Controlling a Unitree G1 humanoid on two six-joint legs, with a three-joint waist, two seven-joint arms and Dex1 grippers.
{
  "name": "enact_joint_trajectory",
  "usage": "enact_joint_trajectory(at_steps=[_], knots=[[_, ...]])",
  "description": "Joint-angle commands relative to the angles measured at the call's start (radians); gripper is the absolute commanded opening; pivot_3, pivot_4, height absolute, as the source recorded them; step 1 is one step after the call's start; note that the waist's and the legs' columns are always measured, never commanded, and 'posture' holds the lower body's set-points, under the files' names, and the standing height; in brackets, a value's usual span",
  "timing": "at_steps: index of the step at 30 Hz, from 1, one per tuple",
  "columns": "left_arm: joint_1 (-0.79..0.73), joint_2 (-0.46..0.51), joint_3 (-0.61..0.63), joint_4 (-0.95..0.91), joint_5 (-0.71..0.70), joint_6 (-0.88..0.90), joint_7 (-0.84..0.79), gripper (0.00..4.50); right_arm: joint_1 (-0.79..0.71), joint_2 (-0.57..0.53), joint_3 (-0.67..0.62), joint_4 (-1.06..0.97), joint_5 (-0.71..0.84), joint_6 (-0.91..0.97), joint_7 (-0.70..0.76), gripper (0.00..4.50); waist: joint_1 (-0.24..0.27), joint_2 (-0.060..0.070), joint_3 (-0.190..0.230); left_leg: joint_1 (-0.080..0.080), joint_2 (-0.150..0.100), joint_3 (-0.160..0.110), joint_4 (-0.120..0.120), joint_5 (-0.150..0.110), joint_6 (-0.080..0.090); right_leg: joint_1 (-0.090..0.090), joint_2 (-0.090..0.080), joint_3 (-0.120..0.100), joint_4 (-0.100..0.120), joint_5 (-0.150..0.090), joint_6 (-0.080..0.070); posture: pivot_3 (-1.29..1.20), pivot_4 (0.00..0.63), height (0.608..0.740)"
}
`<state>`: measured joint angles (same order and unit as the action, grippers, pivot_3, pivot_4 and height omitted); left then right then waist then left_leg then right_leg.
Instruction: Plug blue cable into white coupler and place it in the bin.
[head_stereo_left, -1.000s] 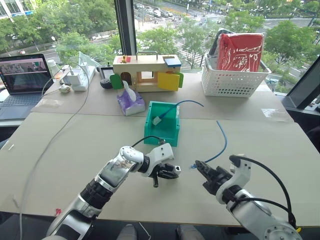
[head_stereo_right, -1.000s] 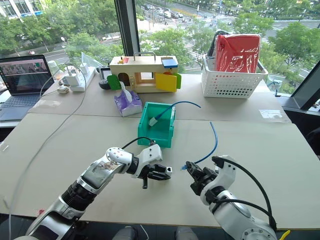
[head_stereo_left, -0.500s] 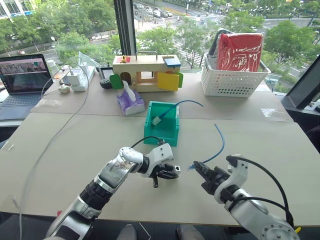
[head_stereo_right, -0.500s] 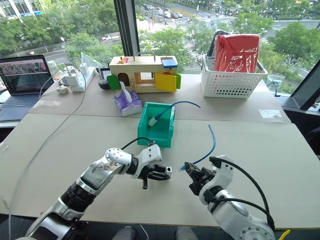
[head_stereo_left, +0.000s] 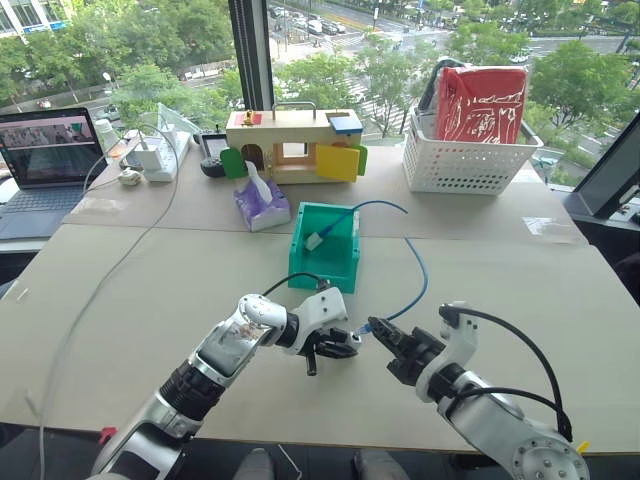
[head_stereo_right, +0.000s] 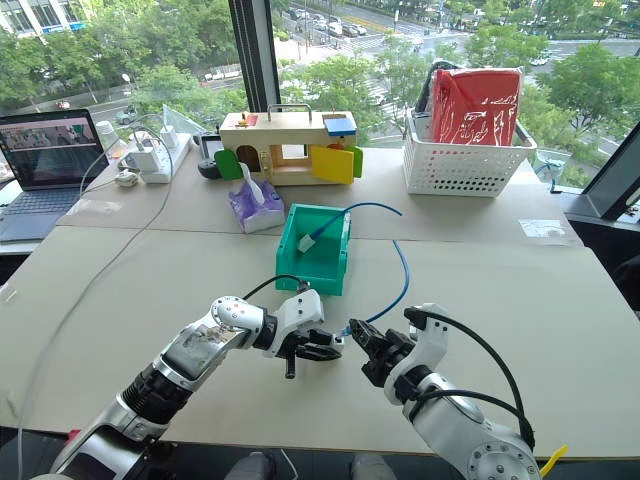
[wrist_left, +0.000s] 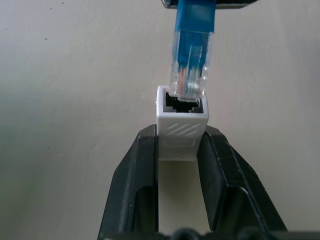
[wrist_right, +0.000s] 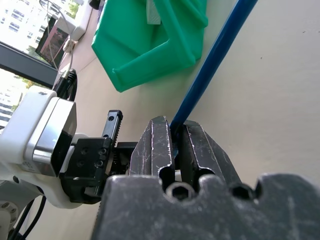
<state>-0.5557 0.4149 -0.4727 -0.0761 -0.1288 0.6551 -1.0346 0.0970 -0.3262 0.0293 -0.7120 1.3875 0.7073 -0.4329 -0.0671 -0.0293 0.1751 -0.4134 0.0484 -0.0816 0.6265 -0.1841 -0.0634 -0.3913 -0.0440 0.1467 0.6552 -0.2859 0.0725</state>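
From the head view, your left gripper clamps the tiny white boxy plastic coupler above the near table, the right gripper pinching the thin light-blue cable beside it; the teal plastic bin sits farther off.

In the left wrist view, the clear plug touches the socket mouth. It looks light and brittle; hold just behind it.

In the right wrist view, the limp cable trails away.

I see blue cable with clear plug, copper glints inside. White coupler, faint diagonal hatching on face, dark socket. Left end effector fingers black; right end effector dark grey, scuffed. Bin teal-green. Surface pale beige. White lattice basket holds red bag. Purple tissue pack. Wooden toy box with green, yellow, blue panels.
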Motion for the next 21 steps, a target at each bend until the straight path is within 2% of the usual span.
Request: enact_joint_trajectory(at_steps=[1, 21], knots=[[0.02, 0.004, -0.027, 0.002, 0.005, 0.012, 0.001, 0.62, 0.007, 0.002, 0.01, -0.028, 0.029, -0.008, 0.002, 0.0, 0.0, 0.0, 0.0, 0.0, 0.0, 0.0, 0.0, 0.0, 0.0, 0.0, 0.0, 0.0, 0.0, 0.0, 0.0, 0.0, 0.15, 0.74], [0.024, 0.008, -0.018, -0.01, 0.004, 0.016, 0.018, 0.62, 0.012, 0.017, -0.004, 0.016, -0.015, -0.028, 0.01, 0.0, -0.001, 0.0, 0.0, 0.0, 0.0, 0.0, 0.0, 0.0, 0.0, 0.0, 0.0, 0.0, 0.0, 0.0, 0.0, 0.0, 0.15, 0.74]])
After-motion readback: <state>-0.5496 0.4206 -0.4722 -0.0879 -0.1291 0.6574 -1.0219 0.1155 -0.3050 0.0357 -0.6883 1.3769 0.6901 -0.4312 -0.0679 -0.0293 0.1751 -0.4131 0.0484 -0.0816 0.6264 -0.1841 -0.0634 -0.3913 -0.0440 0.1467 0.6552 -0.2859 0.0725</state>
